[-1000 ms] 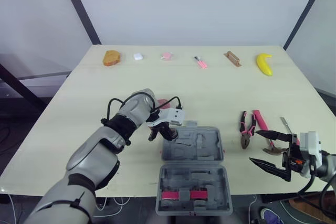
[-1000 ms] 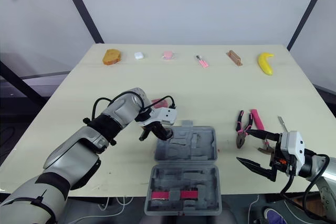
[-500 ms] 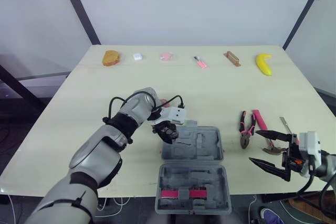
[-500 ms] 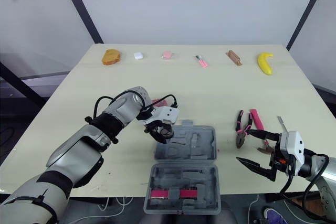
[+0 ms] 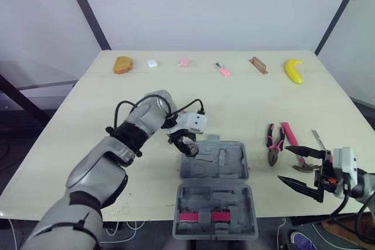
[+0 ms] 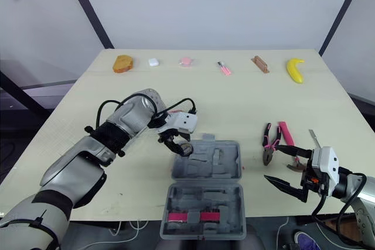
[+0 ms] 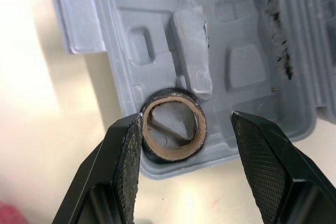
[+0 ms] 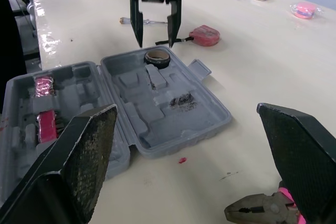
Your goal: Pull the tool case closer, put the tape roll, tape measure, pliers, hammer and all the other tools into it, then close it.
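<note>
Black left pincer — agape (over case)

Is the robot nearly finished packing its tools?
Not nearly. Done: the tape roll lies in the open tool case, with the left gripper open above it. In hand: nothing; the right gripper is open near the pliers. Left: pliers, hammer and tape measure lie on the table, and the case needs closing.

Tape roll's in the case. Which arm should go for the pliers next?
Right. The right gripper is open close to the pliers. The left gripper is open over the tape roll, with the tool case between it and the pliers.
</note>
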Robot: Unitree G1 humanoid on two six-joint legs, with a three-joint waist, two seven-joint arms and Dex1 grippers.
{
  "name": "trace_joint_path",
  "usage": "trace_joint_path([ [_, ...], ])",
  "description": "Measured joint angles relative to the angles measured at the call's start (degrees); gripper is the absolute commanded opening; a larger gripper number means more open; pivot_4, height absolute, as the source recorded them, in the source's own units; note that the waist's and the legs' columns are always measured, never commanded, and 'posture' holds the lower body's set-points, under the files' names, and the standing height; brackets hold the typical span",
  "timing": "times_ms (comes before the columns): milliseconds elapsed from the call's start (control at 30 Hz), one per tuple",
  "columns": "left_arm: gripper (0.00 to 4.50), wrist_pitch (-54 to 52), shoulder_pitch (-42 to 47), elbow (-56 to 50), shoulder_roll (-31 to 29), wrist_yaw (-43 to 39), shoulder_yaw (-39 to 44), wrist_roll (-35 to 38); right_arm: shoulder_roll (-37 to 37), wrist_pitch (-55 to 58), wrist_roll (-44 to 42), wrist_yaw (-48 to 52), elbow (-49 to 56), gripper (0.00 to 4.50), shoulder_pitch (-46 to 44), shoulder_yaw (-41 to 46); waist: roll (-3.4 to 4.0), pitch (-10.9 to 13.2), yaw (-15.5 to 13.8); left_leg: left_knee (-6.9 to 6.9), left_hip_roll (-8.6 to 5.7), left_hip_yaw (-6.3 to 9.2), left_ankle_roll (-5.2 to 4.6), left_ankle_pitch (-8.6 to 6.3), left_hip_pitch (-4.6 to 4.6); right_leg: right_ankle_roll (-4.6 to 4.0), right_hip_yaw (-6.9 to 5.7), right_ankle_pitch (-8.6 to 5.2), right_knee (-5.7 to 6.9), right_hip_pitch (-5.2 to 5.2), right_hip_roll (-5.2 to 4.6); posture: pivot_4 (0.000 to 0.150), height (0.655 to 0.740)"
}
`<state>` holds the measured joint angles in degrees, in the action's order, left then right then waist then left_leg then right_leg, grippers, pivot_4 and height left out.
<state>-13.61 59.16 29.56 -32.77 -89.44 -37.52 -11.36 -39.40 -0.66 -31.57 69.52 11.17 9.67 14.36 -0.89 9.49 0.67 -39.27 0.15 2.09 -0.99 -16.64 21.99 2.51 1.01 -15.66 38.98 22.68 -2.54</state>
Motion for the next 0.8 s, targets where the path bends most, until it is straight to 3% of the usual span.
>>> trace_joint_path([
  [233,2.83,1.86,-1.35,-0.25,0.2,-0.06,4.25,6.0,0.69,0.0,0.04,-0.21,0.01,4.5,-0.01,-0.05,0.0,0.0,-0.01,0.0,0.01,0.0,0.0,0.0,0.0,0.0,-0.01,0.0,-0.01,0.0,0.0,0.15,0.74],
  [533,2.83,7.8,-13.73,5.93,1.21,0.11,19.78,20.05,2.69,0.82,-1.09,-2.17,1.79,4.5,-0.38,-0.47,0.04,-0.01,-0.25,-0.04,0.09,0.01,0.0,0.0,0.01,0.0,-0.03,0.01,0.01,0.0,-0.04,0.15,0.74],
  [767,2.83,10.56,-16.81,8.69,2.83,0.18,24.27,22.91,2.79,0.69,-1.13,-2.32,2.36,4.5,-0.8,-2.26,0.04,-0.01,-0.19,-0.05,0.0,-0.01,0.0,0.0,-0.01,0.05,-0.01,0.04,0.01,-0.01,-0.05,0.15,0.74],
  [800,2.6,10.85,-17.01,9.43,3.07,0.17,24.24,22.86,2.79,0.67,-1.13,-2.25,2.36,4.5,-0.81,-2.5,0.04,-0.01,-0.14,-0.05,-0.02,0.0,0.0,0.0,-0.01,0.05,-0.02,0.04,0.01,-0.01,-0.04,0.15,0.74],
])
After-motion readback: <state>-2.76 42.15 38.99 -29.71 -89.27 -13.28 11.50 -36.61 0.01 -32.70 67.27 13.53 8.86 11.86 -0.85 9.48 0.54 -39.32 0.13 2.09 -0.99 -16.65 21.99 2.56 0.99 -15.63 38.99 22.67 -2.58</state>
